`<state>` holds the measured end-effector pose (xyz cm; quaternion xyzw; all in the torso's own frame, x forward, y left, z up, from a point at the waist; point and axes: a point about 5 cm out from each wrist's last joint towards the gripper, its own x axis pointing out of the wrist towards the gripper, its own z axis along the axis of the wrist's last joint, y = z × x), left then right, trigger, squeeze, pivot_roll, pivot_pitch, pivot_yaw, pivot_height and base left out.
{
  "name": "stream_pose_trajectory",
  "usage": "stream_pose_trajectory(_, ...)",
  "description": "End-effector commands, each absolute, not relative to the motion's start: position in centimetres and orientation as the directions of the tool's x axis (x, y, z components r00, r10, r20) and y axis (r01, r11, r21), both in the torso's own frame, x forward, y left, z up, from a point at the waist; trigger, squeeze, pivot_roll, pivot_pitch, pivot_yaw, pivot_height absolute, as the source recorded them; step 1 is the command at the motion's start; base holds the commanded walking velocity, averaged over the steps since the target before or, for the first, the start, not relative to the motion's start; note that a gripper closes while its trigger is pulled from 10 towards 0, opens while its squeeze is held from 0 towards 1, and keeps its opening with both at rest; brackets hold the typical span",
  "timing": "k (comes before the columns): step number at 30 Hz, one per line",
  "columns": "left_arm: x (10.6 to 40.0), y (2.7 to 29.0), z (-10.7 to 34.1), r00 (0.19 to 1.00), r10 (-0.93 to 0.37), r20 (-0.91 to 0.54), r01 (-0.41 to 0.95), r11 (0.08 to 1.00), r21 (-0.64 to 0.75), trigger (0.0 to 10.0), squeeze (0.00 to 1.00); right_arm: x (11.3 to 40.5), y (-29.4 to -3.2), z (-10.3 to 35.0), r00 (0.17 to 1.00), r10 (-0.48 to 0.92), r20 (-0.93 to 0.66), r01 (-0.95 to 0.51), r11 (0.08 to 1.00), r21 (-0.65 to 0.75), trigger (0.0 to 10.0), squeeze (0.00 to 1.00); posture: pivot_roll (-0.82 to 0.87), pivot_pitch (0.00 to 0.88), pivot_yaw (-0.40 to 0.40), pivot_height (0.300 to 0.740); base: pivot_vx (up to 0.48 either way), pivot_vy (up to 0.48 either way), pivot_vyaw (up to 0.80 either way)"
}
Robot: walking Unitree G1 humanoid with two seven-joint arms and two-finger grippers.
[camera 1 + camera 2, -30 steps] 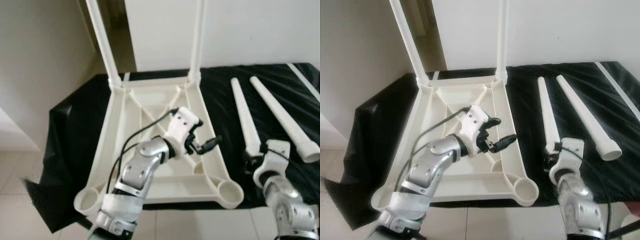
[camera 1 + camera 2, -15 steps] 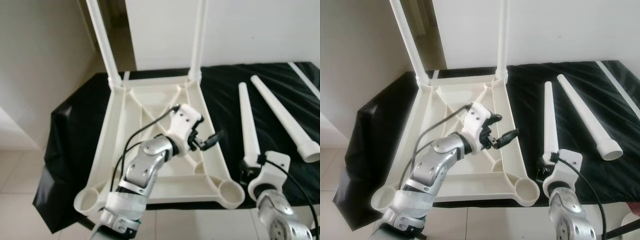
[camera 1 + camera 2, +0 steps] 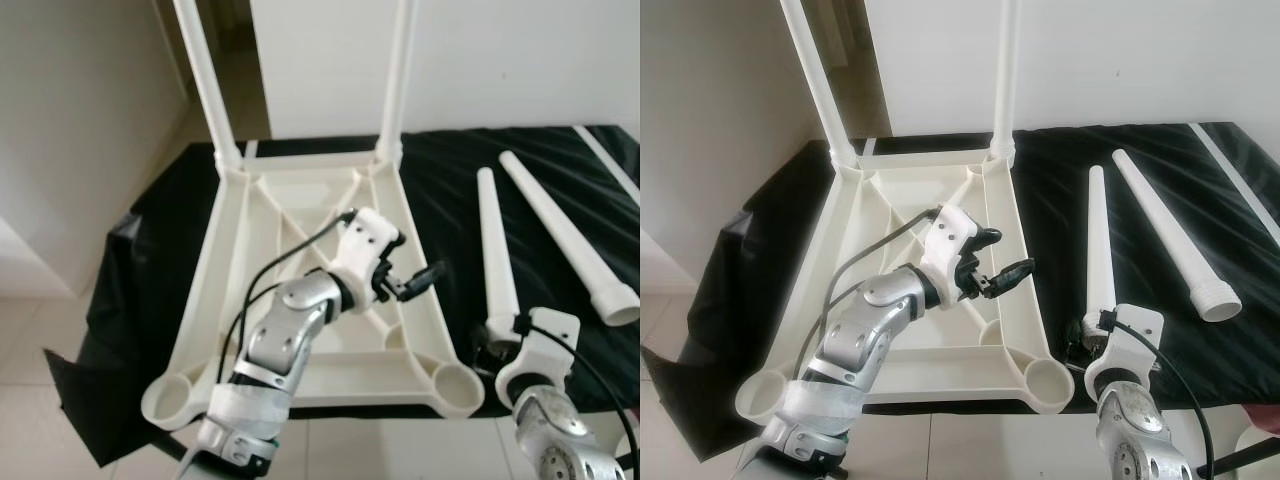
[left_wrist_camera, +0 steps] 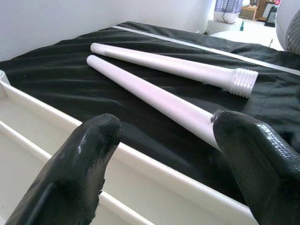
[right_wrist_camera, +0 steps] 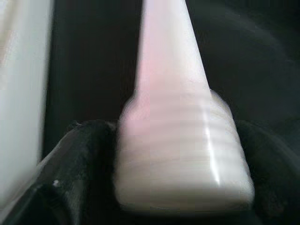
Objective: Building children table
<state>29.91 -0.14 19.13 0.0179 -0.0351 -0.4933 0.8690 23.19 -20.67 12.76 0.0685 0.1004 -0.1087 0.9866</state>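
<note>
- The right gripper (image 5: 173, 197) sits at the near edge of the black cloth (image 3: 140, 300), its fingers open on either side of the threaded end of the nearer loose leg (image 3: 495, 255). That leg now lies almost straight away from the robot; a second ago it slanted left at its far end, so the gripper has swung it round.
- The upturned white table top (image 3: 225, 290) lies on the left part of the cloth, just beside that leg. Its near corner sockets have slipped a little closer to the cloth's near edge than they were.
- The left gripper (image 3: 405, 285) hovers over the table top's right rail, fingers spread with nothing between them, much where it was before.
- The second loose leg (image 3: 565, 235) lies further right, untouched, threaded end towards the near right edge.
- At the far corners two legs (image 3: 395, 75) stand upright in their sockets, unchanged.
</note>
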Motion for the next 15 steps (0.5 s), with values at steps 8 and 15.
stream_pose_trajectory(8, 28.8, 0.2, 19.2, 0.436, -0.898, 0.060, 0.892, 0.440, 0.104, 10.0, 0.00, 24.3, -21.1, 16.0, 0.977, -0.199, -0.076, 0.208, 0.969, 0.134, 10.0, 0.00, -0.05, 0.000, 0.028, 0.740, 0.000, 0.000, 0.00)
stream_pose_trajectory(15, 27.9, 0.2, 19.2, 0.369, -0.928, 0.055, 0.921, 0.373, 0.111, 10.0, 0.00, 25.3, -22.2, 17.4, 0.979, -0.204, -0.027, 0.206, 0.968, 0.146, 10.0, 0.00, -0.05, 0.000, 0.033, 0.740, 0.000, 0.000, 0.00)
